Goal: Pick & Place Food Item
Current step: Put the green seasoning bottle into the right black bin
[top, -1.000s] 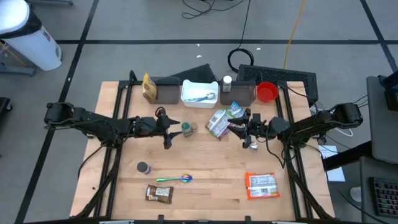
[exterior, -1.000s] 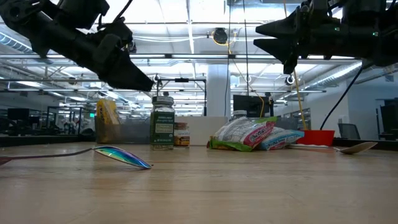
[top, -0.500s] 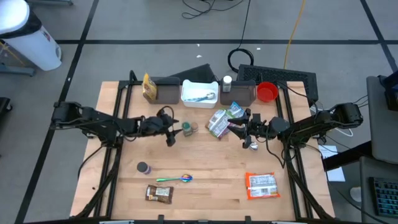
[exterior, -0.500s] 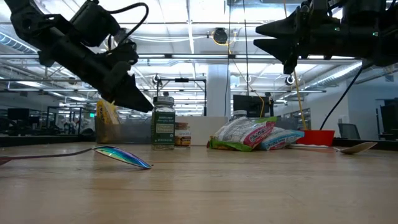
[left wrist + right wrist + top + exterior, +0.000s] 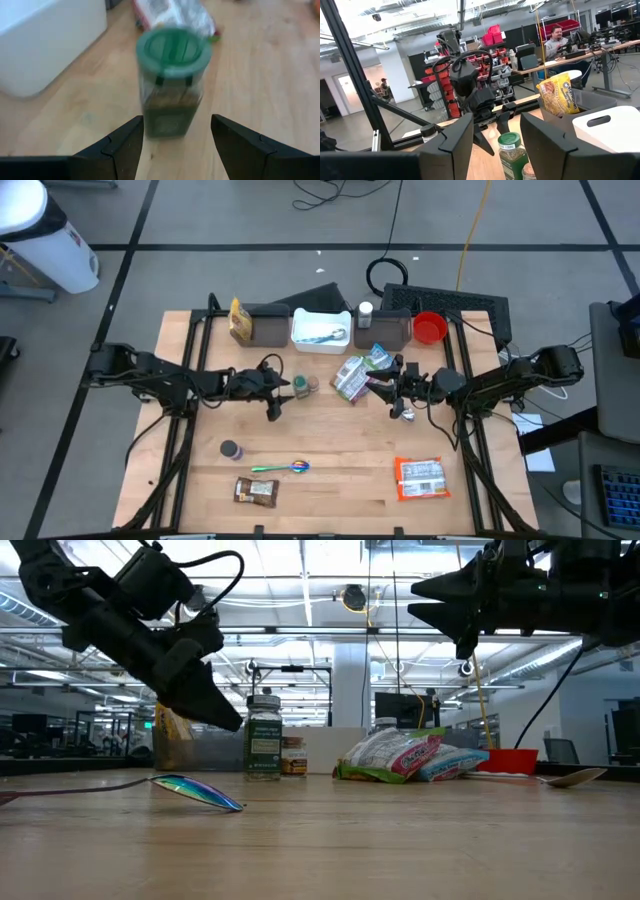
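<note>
A clear spice jar with a green lid (image 5: 301, 386) stands upright on its base on the wooden table (image 5: 330, 450), left of centre. My left gripper (image 5: 281, 390) is open, just left of the jar and low over the table. In the left wrist view the jar (image 5: 172, 82) stands just ahead of the two fingers, with my left gripper (image 5: 177, 120) not touching it. My right gripper (image 5: 395, 388) is open and empty, held above the table right of centre, beside a green-and-white snack bag (image 5: 352, 377).
A second snack bag (image 5: 378, 358) lies behind the first. An orange packet (image 5: 421, 477), a wrapped bar (image 5: 255, 491), a green-handled spoon (image 5: 280, 468) and a small dark-lidded jar (image 5: 231, 449) lie nearer. Bins (image 5: 320, 328), a yellow bag (image 5: 239, 320) and a red bowl (image 5: 429, 328) line the far edge.
My left gripper has gone down toward the table and a little toward the table's right edge, nearing the spice jar. The jar has stayed where it was.
</note>
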